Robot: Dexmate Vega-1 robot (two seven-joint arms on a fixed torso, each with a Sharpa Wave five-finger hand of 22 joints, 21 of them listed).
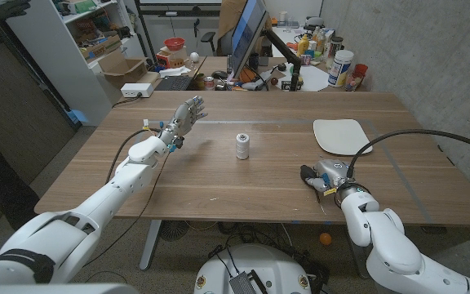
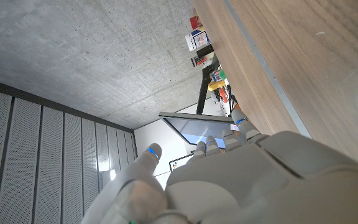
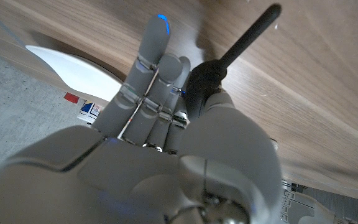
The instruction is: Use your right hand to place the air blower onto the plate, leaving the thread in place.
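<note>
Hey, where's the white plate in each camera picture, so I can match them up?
Head view: plate on the table's right side, beyond the right hand.
Left wrist view: not in it.
Right wrist view: plate's edge beside the right hand's fingers.
Shared landmark: the wooden table.

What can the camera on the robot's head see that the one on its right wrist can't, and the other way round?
Head view alone: the spool of thread mid-table, the raised left hand, the cluttered desk behind. Right wrist view alone: a close look at the black air blower, its nozzle lying along the wood beside the fingers. Both: the right hand, the white plate and the table.
</note>
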